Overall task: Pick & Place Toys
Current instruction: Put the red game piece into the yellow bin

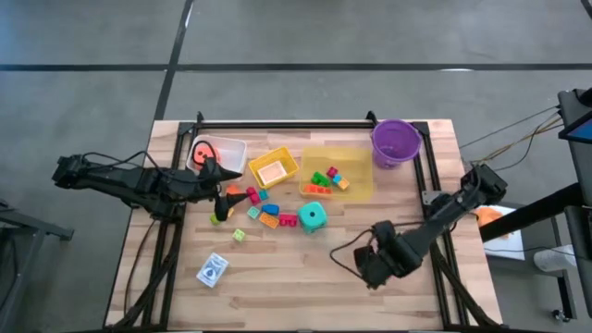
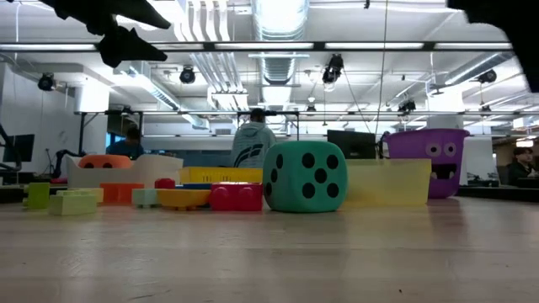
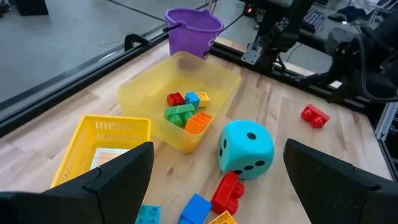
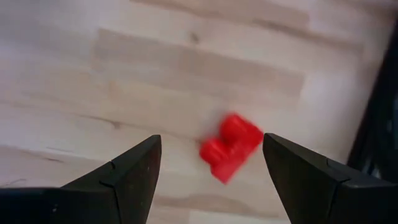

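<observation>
I see the left hand (image 1: 222, 190) raised above the wooden surface (image 1: 305, 277), over the cluster of loose bricks near the middle of the surface. Its fingers (image 3: 112, 180) stand apart and hold nothing.

I see the right hand (image 1: 366, 270) low over the near right part of the surface. Its fingers (image 4: 124, 174) also stand apart and empty. In the right wrist view, a red brick (image 4: 230, 147) lies on the bare wood between them, not touched by either finger.

Position of the toys, as I read them from the high view:
- The teal die (image 1: 313, 216) rests on the surface just in front of the translucent yellow bin (image 1: 361, 185).
- That bin holds several bricks (image 1: 326, 178): red, blue, green, orange and yellow ones show in the left wrist view.
- Loose bricks (image 1: 264, 212) lie to the left of the teal die.
- A pale green brick (image 1: 239, 235) lies apart, nearer the front.
- The blue-white card box (image 1: 213, 270) lies flat near the front left corner.
- An orange die (image 1: 204, 150) sits in the clear bin (image 1: 236, 148) at the back left.

A yellow basket (image 1: 274, 169) stands between the clear bin and the translucent yellow bin. A purple bucket (image 1: 396, 142) stands at the back right corner.
</observation>
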